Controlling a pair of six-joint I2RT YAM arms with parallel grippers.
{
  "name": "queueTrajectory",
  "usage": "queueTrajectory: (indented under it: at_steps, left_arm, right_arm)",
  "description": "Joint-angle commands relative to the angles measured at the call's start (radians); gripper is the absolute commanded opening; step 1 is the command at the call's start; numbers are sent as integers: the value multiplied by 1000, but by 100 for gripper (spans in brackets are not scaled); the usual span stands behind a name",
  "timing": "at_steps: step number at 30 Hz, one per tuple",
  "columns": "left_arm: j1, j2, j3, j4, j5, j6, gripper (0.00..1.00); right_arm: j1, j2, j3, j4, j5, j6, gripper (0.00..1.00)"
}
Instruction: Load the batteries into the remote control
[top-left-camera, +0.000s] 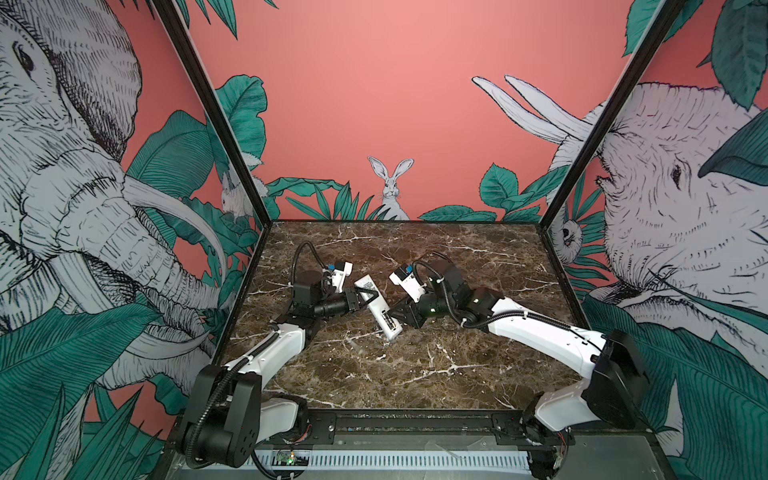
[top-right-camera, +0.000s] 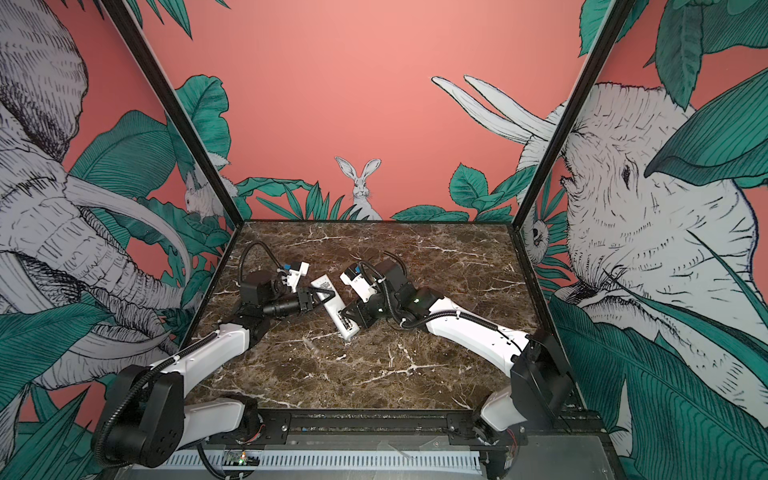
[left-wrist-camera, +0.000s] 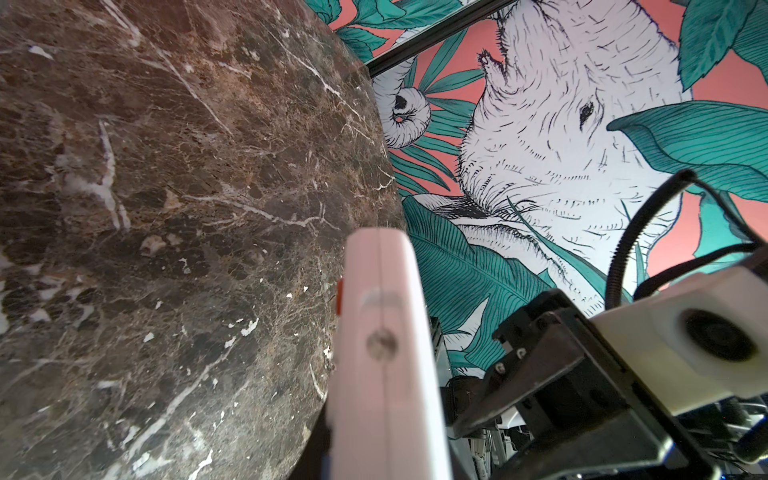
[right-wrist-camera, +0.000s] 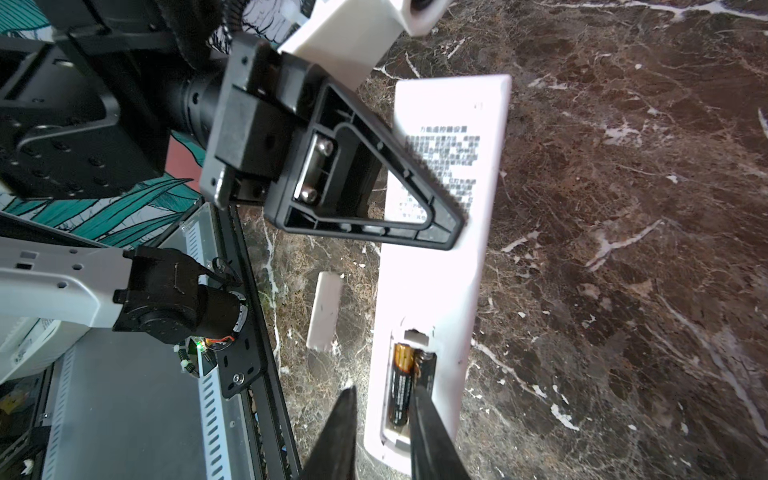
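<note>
1. In both top views, the slim white rectangular remote control (top-left-camera: 379, 312) is stretching diagonally over the middle of the brown marble tabletop (top-left-camera: 415, 374), with its plain back facing up. The left gripper (top-left-camera: 370, 297) is clamping shut across its middle. The right gripper (top-left-camera: 398, 318) is reaching the end nearer the tabletop's front edge.
2. In the left wrist view, the remote control (left-wrist-camera: 382, 374) is showing edge-on against the tabletop, a red button (left-wrist-camera: 338, 297) peeking from its face. The holding fingers are not showing here.
3. In the right wrist view, the compartment (right-wrist-camera: 415, 336) is standing open, with two cylindrical batteries (right-wrist-camera: 401, 386) sitting inside.
4. The right gripper's jaws are standing slightly apart, gripping nothing visible. One black finger (right-wrist-camera: 432, 436) is partly covering the second battery.
5. A small white rectangular cover (right-wrist-camera: 326, 309) is lying flat on the tabletop beside the remote control.
</note>
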Motion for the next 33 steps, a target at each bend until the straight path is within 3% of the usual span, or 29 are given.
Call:
queueTrajectory:
  at_steps: [1,4,11,21,26,33]
  left_arm:
    - [-4,-37,-10,62,32,-36,0]
    - [-3,-45,-4,19,24,-11,0]
    - [47,-55,82,-257,-81,185,0]
    - [66,12,186,-444,-216,302,0]
    - [66,53,153,-377,-208,287,0]
    - [7,215,122,-259,-197,255,0]
  right_arm:
    - [15,11,25,42,29,-12,23]
    - [15,16,12,39,58,-9,23]
    - [48,-31,-41,0,92,-33,24]
    - [105,-63,-80,-47,147,-41,32]
    - [128,-26,-78,-42,179,-18,41]
    - [129,27,-81,-40,229,37,50]
